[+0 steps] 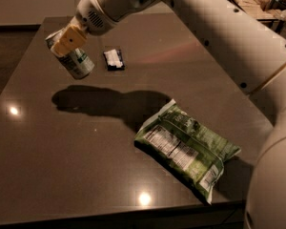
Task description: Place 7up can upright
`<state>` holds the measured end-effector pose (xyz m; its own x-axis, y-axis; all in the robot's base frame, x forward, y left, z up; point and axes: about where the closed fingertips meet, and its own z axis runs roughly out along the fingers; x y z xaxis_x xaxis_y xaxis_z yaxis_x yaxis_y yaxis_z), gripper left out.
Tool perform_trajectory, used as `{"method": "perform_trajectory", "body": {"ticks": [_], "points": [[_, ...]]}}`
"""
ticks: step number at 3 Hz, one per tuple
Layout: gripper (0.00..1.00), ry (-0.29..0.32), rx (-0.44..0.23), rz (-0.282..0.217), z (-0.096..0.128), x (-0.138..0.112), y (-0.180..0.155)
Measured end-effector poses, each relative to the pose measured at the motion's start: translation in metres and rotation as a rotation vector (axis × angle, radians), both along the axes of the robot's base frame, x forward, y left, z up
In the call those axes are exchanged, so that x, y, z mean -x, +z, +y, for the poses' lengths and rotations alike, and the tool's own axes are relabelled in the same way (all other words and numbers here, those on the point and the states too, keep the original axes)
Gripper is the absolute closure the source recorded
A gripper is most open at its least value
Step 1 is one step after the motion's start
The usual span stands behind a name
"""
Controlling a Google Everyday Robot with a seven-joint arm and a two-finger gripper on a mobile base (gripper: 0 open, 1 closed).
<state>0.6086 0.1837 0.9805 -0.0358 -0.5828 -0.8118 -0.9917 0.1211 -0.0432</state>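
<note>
The 7up can [75,60] is a small silver-white can with green marks. It hangs tilted in the air above the dark table [62,147], at the upper left. My gripper [66,42] is shut on the 7up can, with a tan finger pad [69,40] pressed across its upper part. The can's lower end points down and to the right. Its shadow lies on the table below it.
A large green snack bag [186,148] lies flat near the table's front right. A small dark packet with a white label [114,59] lies at the back, just right of the can. My white arm [219,37] crosses the upper right. The table's front edge runs along the bottom.
</note>
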Motion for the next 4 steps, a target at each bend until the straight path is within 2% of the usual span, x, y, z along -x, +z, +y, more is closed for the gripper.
{"method": "perform_trajectory", "body": {"ticks": [2, 3, 4], "points": [[1.00, -0.066, -0.153, -0.001, -0.030, -0.004, 0.010], [1.00, -0.072, -0.280, -0.029, -0.039, -0.014, 0.010], [1.00, -0.048, -0.388, -0.064, -0.042, -0.022, 0.004]]}}
